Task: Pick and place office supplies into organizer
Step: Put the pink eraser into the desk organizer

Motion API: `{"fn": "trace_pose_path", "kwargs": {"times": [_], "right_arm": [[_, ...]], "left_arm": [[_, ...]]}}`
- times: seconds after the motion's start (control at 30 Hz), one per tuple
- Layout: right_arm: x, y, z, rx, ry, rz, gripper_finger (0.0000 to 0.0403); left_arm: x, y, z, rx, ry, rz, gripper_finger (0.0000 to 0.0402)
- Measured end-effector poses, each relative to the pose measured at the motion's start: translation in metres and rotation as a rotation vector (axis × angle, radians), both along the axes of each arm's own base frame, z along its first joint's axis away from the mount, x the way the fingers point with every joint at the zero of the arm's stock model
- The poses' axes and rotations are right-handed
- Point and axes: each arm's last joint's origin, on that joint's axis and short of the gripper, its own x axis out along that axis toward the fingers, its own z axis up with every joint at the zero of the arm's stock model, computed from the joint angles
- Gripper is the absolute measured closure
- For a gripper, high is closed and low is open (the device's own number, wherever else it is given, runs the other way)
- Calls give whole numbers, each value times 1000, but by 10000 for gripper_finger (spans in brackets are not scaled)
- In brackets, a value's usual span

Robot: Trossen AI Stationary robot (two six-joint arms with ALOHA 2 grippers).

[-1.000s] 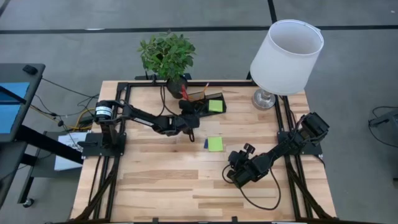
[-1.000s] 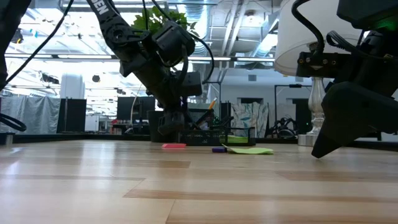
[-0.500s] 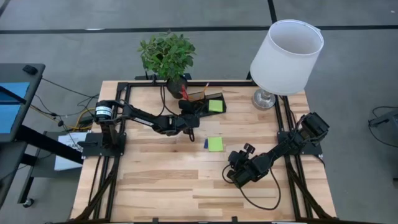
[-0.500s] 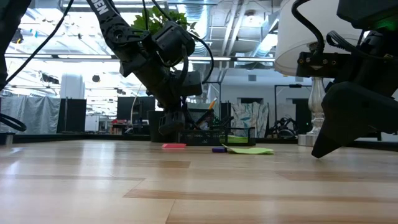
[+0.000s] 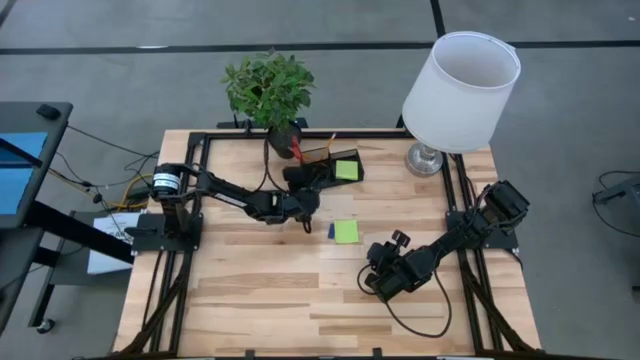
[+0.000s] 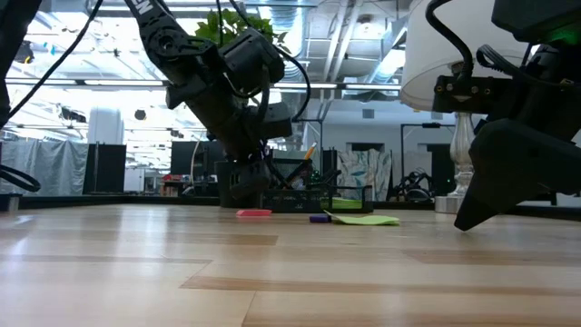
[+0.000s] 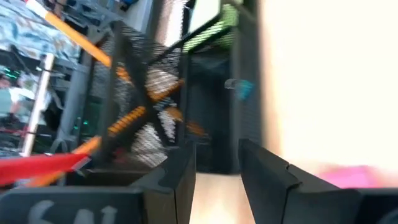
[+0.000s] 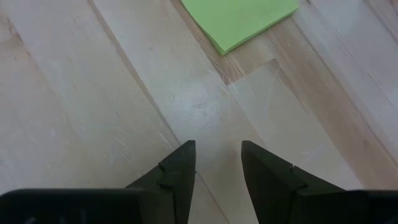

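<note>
The dark organizer [image 5: 325,165] stands at the table's far middle, with a green sticky pad [image 5: 347,170], orange pencils [image 7: 134,115] and the red-handled scissors [image 7: 37,168] in it. My left gripper [image 7: 217,158] stands open just in front of its near side [image 5: 306,192], nothing between the fingers. A second green pad [image 5: 345,232] lies flat on the table with a small blue piece [image 5: 331,231] beside it. A pink piece [image 6: 254,213] lies nearer the organizer. My right gripper [image 8: 217,155] hovers open over bare wood [image 5: 372,283], near that pad.
A potted plant [image 5: 268,90] stands behind the organizer, and a white-shaded lamp [image 5: 460,90] at the far right corner. A black frame [image 5: 200,140] runs along the table's edges. Bare wood fills the near half of the table.
My left gripper has rolled a little about its own line while staying by the organizer's near side. My right arm has kept still.
</note>
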Motion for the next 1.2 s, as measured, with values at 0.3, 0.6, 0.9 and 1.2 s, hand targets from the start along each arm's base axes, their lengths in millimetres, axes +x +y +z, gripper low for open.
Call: {"fn": "trace_pose_path", "kwargs": {"times": [0.3, 0.6, 0.9, 1.2], "right_arm": [[0, 0, 0, 4, -5, 0, 276], [3, 2, 0, 12, -21, 19, 276], [3, 2, 0, 13, -23, 22, 276], [3, 2, 0, 11, -22, 29, 276]], "left_arm": [[-5, -24, -9, -238, -59, 14, 287], [-11, -21, -13, -372, -63, 84, 287], [-13, -10, -15, -495, -49, 95, 287], [-18, 7, -18, -673, -16, 105, 288]]}}
